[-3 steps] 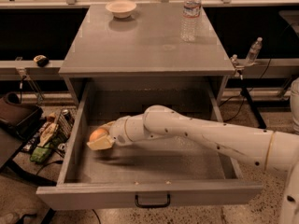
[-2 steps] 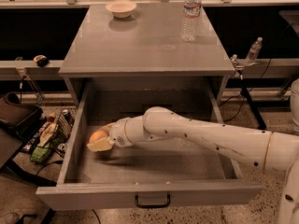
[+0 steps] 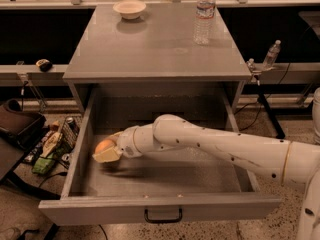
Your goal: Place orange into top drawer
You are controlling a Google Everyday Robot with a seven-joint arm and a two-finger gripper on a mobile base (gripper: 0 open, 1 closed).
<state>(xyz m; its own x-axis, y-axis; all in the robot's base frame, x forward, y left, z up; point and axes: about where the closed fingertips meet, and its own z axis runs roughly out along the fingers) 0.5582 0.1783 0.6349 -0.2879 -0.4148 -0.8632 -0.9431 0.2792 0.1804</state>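
The top drawer (image 3: 160, 205) is pulled wide open below the grey cabinet top, with a black handle on its front panel. My white arm reaches from the right into the drawer. My gripper (image 3: 106, 150) is at the drawer's left side, just above the floor, opening around the orange (image 3: 104, 145), which shows between the pale fingers (image 3: 107, 155).
On the cabinet top (image 3: 150, 49) stand a shallow white bowl (image 3: 129, 8) at the back left and a clear water bottle (image 3: 204, 15) at the back right. A second small bottle (image 3: 270, 54) stands on the right ledge. Bags and clutter (image 3: 47, 146) lie on the floor left.
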